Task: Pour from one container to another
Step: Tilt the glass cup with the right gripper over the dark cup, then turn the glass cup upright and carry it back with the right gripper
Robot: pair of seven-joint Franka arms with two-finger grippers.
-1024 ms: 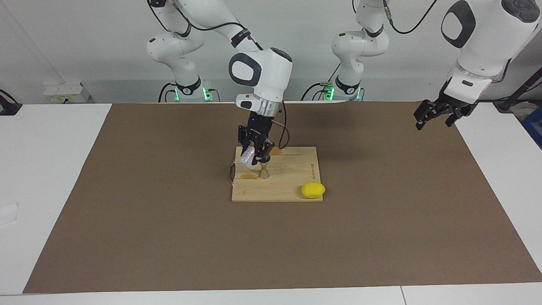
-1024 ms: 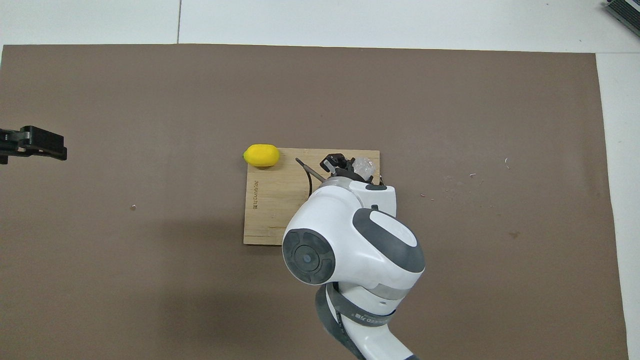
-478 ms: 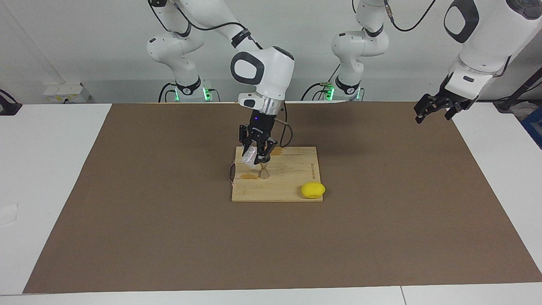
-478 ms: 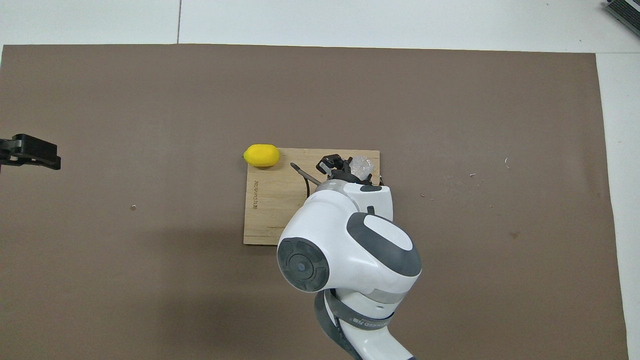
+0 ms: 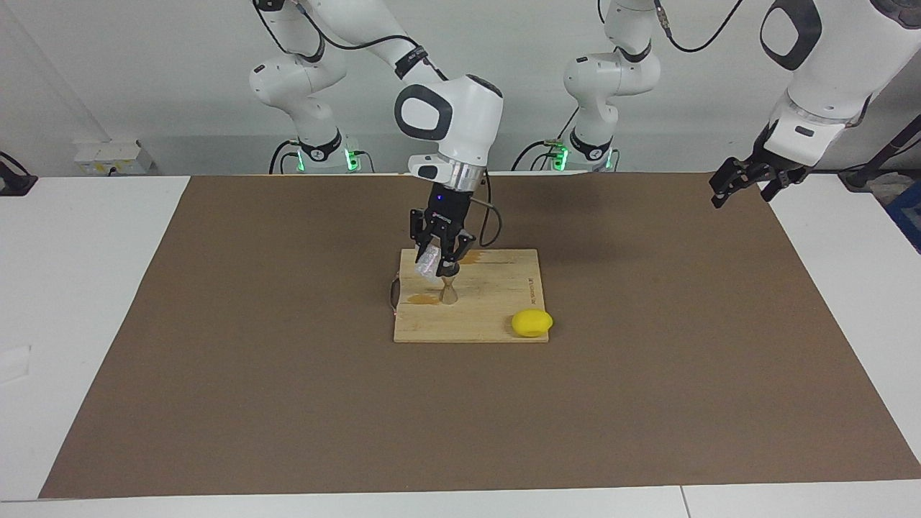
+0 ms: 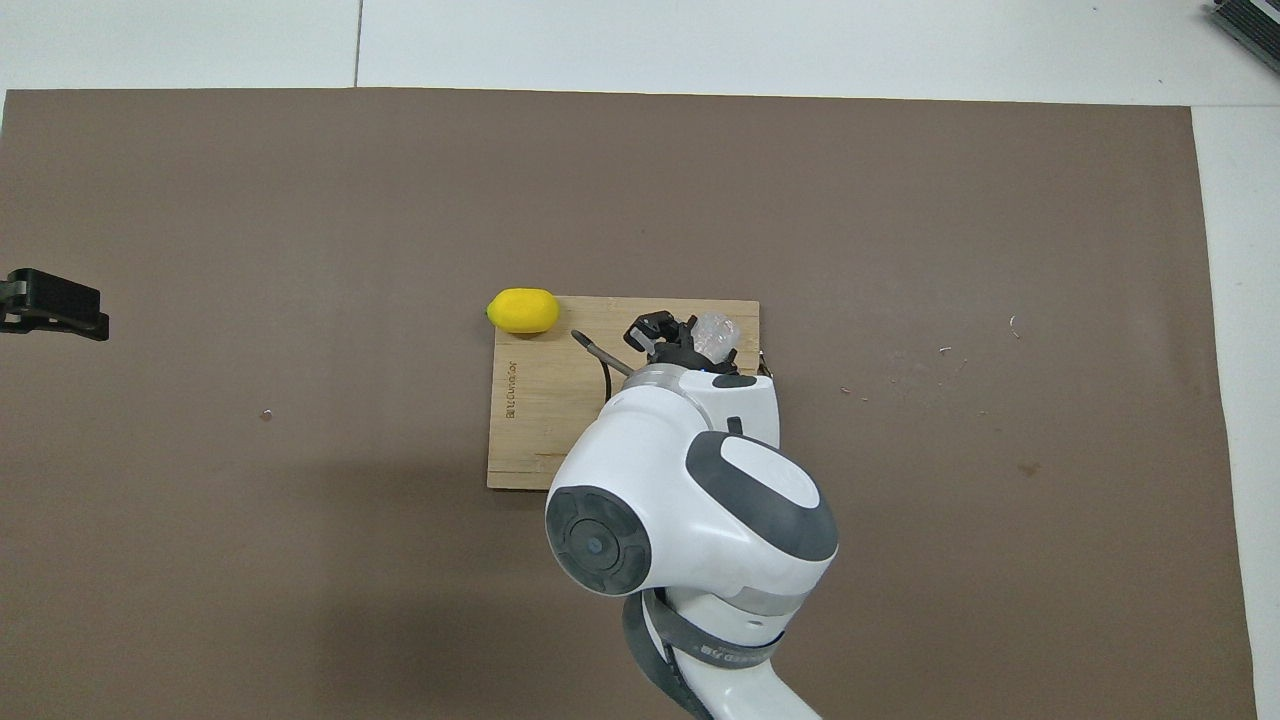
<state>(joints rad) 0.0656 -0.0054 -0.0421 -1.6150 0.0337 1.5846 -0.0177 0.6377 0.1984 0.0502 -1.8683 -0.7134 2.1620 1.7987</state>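
My right gripper (image 5: 437, 265) is shut on the small clear cup (image 5: 427, 262) and holds it tilted just above the metal hourglass jigger (image 5: 448, 291). The jigger stands upright on the wooden board (image 5: 496, 302). In the overhead view the cup (image 6: 716, 333) shows at the tip of the right gripper (image 6: 690, 340), and the gripper and arm hide the jigger there. My left gripper (image 5: 741, 183) is open and empty, raised over the mat's corner at the left arm's end of the table, where it waits.
A yellow lemon (image 5: 532, 322) lies at the board's corner, farther from the robots than the jigger. Brown wet stains (image 5: 424, 299) mark the board beside the jigger. A brown mat (image 5: 647, 374) covers the table. The left gripper (image 6: 50, 305) shows at the overhead view's edge.
The right gripper has risen slightly with the cup and shifted a little toward the robots. The left gripper has drawn up and outward toward its end of the table.
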